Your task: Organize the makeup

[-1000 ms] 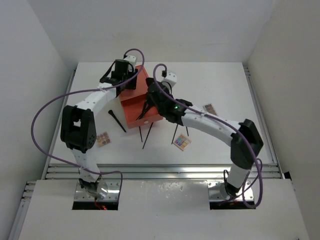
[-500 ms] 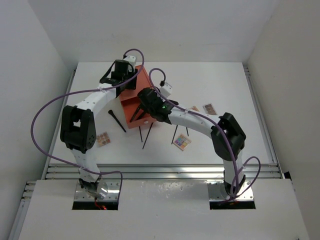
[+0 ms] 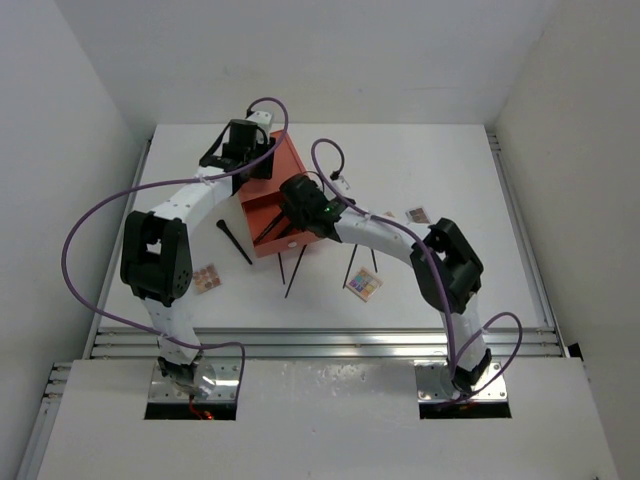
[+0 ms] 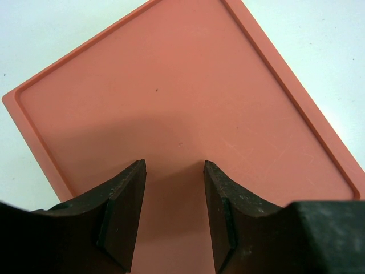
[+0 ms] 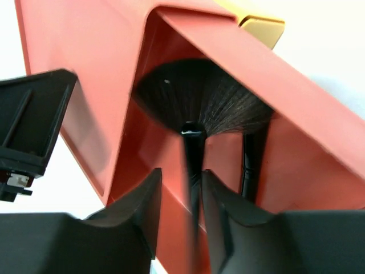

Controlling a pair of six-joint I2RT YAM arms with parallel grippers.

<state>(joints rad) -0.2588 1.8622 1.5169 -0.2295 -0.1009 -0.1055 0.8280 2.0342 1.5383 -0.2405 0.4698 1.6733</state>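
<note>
The orange drawer box (image 3: pixel 283 170) stands at the back left of the table, with its drawer (image 3: pixel 270 225) pulled out. My left gripper (image 3: pixel 245 150) rests over the box's flat top (image 4: pixel 171 85), open and empty (image 4: pixel 174 165). My right gripper (image 3: pixel 297 205) is at the drawer, jaws apart (image 5: pixel 181 174). A black fan brush (image 5: pixel 199 108) lies with its bristles inside the drawer. Its blurred handle (image 5: pixel 193 188) runs between my fingers, against the right one only. A second black handle (image 5: pixel 254 160) lies in the drawer beside it.
On the table lie a black brush (image 3: pixel 235 242), thin black sticks (image 3: pixel 297 272) (image 3: pixel 350 268), and palettes at the left (image 3: pixel 207 277), the middle (image 3: pixel 364 285) and the right (image 3: pixel 419 215). A yellow part (image 5: pixel 259 25) shows behind the box.
My right gripper has moved left and in towards the drawer, carrying the fan brush, and its elbow has swung inward. The left arm has not moved.
</note>
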